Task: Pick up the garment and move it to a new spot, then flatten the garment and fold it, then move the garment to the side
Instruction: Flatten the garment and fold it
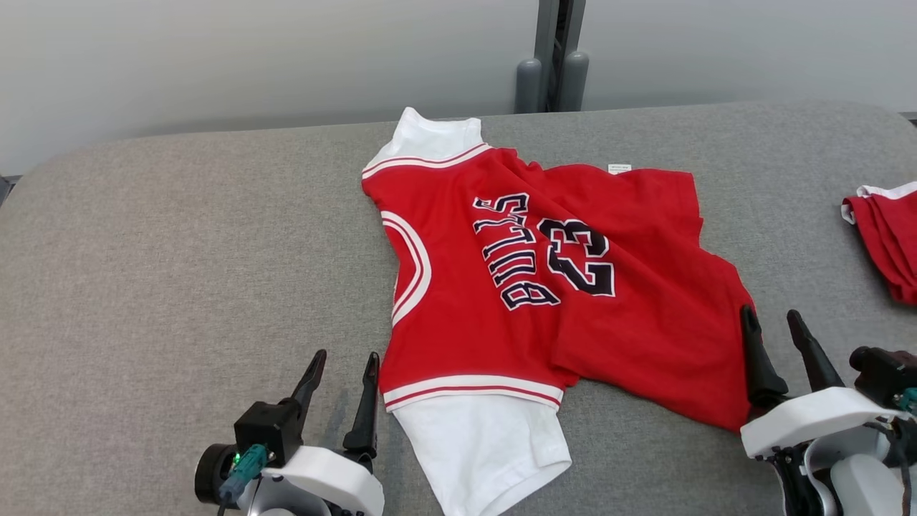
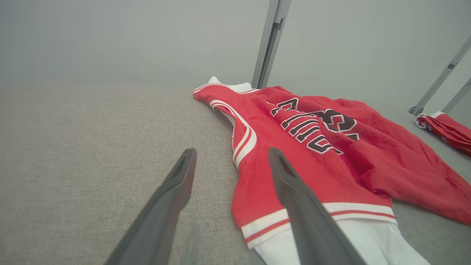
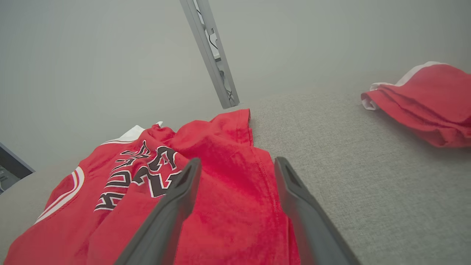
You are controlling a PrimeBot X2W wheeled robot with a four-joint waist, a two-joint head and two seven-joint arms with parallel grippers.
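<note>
Somewhat rumpled garment (image 1: 544, 287) beside left claw (image 1: 347, 354)

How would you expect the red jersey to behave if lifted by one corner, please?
Probably floppy: the red jersey lies rumpled, one side folded over. Likely light, thin cloth that hangs and drapes. The textured grey surface may drag it.
</note>
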